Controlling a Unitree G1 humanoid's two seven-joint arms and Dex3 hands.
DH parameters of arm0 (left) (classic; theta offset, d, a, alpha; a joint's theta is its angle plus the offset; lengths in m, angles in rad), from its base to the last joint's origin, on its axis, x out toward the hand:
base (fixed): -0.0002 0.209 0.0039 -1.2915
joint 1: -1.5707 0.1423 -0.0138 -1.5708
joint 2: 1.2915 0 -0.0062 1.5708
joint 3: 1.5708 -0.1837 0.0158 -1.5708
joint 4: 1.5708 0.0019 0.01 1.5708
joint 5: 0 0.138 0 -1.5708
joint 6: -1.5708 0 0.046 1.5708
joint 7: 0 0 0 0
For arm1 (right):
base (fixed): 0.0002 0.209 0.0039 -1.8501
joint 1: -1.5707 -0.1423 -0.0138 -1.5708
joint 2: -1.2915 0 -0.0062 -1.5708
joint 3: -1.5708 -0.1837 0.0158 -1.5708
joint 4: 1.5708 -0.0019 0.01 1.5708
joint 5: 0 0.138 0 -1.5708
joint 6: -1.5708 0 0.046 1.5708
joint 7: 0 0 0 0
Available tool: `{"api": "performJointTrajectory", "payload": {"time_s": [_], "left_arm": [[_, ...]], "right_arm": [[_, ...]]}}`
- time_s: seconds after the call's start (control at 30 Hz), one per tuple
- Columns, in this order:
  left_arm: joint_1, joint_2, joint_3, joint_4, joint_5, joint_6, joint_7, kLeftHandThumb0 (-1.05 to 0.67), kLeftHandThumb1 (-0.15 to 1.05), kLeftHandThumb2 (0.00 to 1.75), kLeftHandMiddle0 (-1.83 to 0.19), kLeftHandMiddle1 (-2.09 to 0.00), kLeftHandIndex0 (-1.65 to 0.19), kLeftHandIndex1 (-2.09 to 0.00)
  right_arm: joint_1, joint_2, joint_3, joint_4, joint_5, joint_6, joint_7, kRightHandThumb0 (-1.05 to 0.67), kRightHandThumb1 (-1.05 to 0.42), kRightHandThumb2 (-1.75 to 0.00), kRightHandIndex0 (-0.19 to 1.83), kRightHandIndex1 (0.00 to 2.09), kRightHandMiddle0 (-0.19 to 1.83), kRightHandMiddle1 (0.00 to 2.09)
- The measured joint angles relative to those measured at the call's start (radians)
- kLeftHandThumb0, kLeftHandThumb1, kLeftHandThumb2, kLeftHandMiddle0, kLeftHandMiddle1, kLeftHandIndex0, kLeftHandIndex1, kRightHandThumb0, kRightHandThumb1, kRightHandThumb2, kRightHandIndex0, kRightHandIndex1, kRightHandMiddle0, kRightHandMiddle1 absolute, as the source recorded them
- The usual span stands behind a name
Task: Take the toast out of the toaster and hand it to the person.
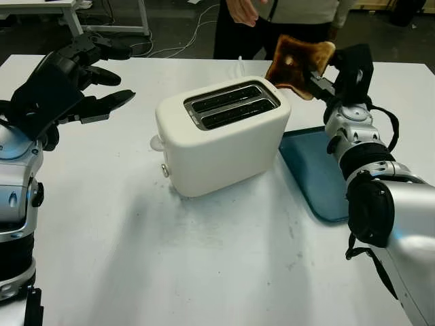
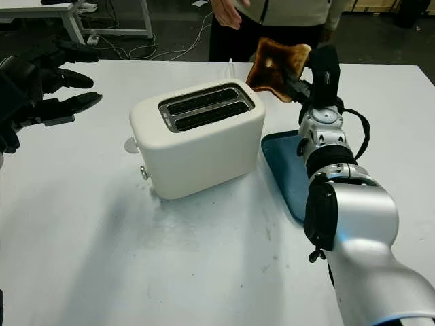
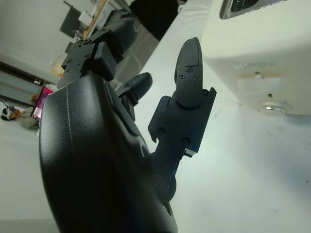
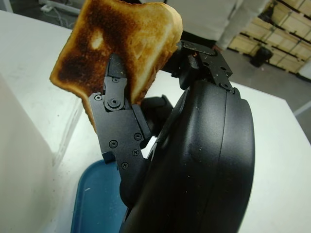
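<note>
**Toast lifted clear, offered toward the person**

I have the right hand [image 1: 319, 78] clamped on the toast [image 1: 296, 62], raised above the toaster [image 1: 221, 136] and beyond it, so the person's hand [image 1: 243, 11] at the bench [image 1: 136, 251] edge can reach it. My left hand [image 1: 75, 81] is open, off to the toaster's side, out of the way.

Lab or warehouse, stacked boxes [image 4: 286, 29], floor cables [image 2: 122, 47]
</note>
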Motion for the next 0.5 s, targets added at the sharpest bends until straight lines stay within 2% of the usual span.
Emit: {"api": "performJointTrajectory", "payload": {"time_s": [0.13, 0.27, 0.5], "left_arm": [[0.0, -0.001, 0.0, 0.0, -0.005, 0.0, 0.0, -0.3, 0.78, 0.33, -0.01, -1.2, -0.13, -0.85], [0.0, -0.001, 0.0, 0.0, -0.01, 0.0, 0.0, -0.31, 0.78, 0.34, -0.02, -1.2, -0.13, -0.86], [0.0, 0.002, -0.002, 0.002, -0.009, -0.002, 0.0, -0.33, 0.77, 0.35, -0.03, -1.2, -0.14, -0.87]], "right_arm": [[0.004, 0.011, -0.011, 0.002, 0.002, 0.004, 0.004, -0.13, -0.92, -0.4, 0.75, 1.75, 0.3, 1.75], [0.004, 0.023, -0.02, 0.004, 0.002, 0.03, -0.009, -0.14, -0.92, -0.4, 0.7, 1.75, 0.21, 1.75], [0.004, 0.025, -0.002, 0.005, -0.007, 0.035, -0.009, -0.13, -0.92, -0.42, 0.71, 1.75, 0.26, 1.75]]}}
